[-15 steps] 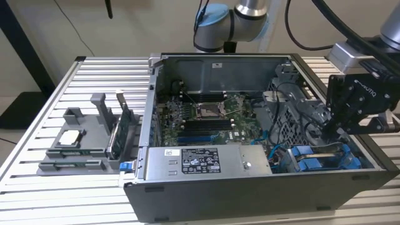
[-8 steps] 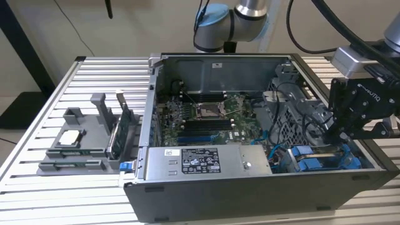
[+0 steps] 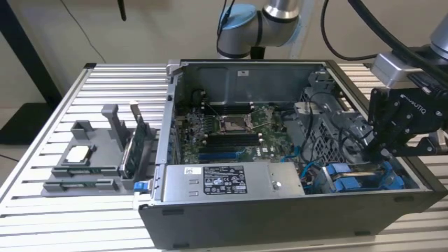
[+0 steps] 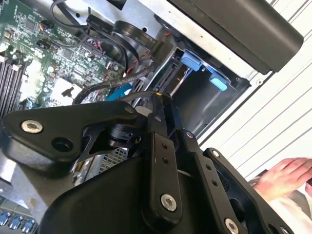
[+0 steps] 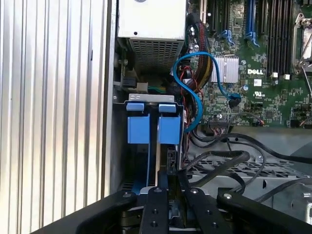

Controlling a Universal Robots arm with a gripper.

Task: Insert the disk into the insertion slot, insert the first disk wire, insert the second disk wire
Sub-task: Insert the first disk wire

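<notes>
- At the 4 o'clock corner of the open computer case (image 3: 245, 226) in the exterior view, the disk (image 3: 350, 181) lies with its blue carrier tabs showing.
- The gripper (image 3: 381, 153) hangs just over it, and the disk is near, at about 7 o'clock from the fingertips.
- In the first wrist view, the disk sits inside the insertion slot (image 5: 146, 98), and its long axis appears to run in line with the gripper.
- The gripper's fingers are drawn together, but whether they pinch anything cannot be told.

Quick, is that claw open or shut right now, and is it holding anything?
Claw: shut, apparently pinching the end of a black wire at the disk.
Person's hand: cannot tell whether it holds anything.
</notes>
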